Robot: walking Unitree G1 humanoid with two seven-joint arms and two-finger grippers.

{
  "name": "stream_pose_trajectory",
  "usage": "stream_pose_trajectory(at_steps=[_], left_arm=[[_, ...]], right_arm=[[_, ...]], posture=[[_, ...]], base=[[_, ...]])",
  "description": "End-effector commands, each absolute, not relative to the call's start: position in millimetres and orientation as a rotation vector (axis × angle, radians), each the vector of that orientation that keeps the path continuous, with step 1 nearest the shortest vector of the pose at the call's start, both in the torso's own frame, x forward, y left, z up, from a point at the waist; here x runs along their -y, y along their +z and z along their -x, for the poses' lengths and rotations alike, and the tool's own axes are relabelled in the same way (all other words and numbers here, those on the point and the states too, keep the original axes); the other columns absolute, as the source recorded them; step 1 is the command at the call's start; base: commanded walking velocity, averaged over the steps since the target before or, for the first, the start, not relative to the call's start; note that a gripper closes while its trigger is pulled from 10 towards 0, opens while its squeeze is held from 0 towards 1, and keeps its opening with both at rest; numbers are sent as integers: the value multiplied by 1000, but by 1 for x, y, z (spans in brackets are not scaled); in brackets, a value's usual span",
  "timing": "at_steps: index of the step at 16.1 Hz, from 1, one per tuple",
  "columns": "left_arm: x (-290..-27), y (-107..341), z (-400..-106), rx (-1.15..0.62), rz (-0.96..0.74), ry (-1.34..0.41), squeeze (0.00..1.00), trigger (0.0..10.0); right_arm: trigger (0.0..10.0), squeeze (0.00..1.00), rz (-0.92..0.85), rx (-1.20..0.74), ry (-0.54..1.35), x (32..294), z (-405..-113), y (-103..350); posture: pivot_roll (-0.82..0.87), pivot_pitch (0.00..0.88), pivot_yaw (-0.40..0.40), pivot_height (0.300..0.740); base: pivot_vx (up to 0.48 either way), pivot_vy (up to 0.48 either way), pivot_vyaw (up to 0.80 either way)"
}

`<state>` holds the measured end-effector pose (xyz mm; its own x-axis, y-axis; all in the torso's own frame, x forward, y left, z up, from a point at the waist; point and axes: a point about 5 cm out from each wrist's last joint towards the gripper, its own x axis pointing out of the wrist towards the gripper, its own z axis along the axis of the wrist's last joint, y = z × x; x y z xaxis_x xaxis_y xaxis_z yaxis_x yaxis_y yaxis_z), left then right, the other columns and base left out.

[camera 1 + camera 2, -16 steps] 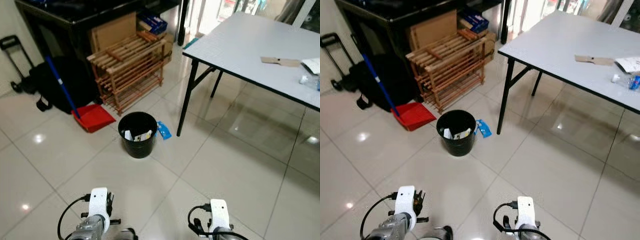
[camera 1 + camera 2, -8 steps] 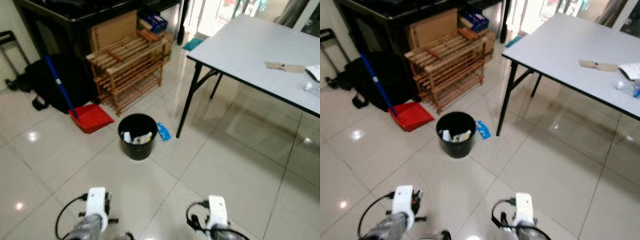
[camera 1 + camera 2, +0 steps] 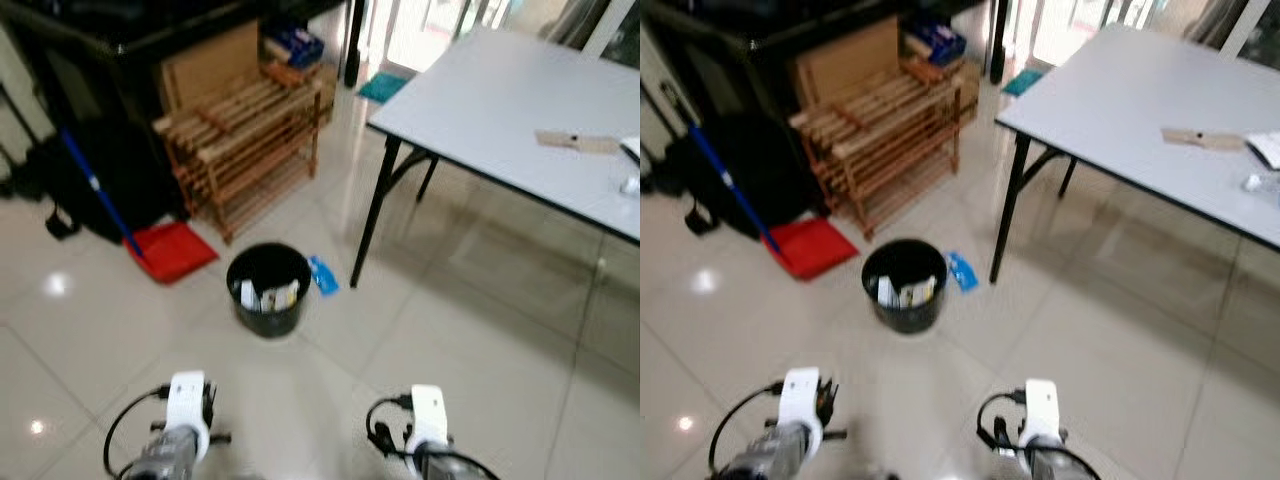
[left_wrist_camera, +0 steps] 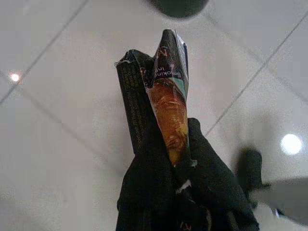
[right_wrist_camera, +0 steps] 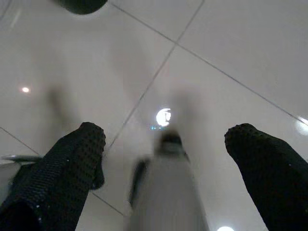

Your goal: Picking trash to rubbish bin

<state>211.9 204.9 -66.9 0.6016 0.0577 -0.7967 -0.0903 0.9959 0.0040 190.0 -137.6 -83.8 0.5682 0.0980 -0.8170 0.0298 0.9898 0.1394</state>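
While its black fingers pinch a crumpled snack wrapper (image 4: 166, 101) above the tiled floor (image 3: 480, 330), the left end effector (image 4: 173, 159) is held low before the robot. Spread wide with nothing between its fingers, the right end effector (image 5: 166, 159) hangs over the tiles. Ahead stands a black rubbish bin (image 3: 267, 290) holding scraps, a blue packet (image 3: 322, 275) just beside it, near the table (image 3: 500, 110) leg.
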Motion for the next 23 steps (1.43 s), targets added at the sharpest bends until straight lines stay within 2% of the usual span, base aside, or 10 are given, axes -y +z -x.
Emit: stream_pose_trajectory(at_steps=[1,8,12,23], left_arm=[[-196,-73,-204,-956,59,75,0,10000],[-197,-73,-203,-958,57,73,0,10000],[-199,-74,-201,-963,50,74,0,10000],[-198,-74,-201,-951,70,92,0,10000]], right_arm=[[10000,0,-136,-992,11,150,-183,-88],[10000,0,-139,-995,12,148,-181,-88],[10000,0,-134,-1003,18,147,-179,-89],[10000,0,-134,-1005,27,146,-180,-89]], posture=[[-10,139,-40,740],[-12,140,-33,740],[-21,101,-29,740],[0,88,-43,740]], base=[[390,0,0],[380,0,0],[352,0,0],[0,0,0]])
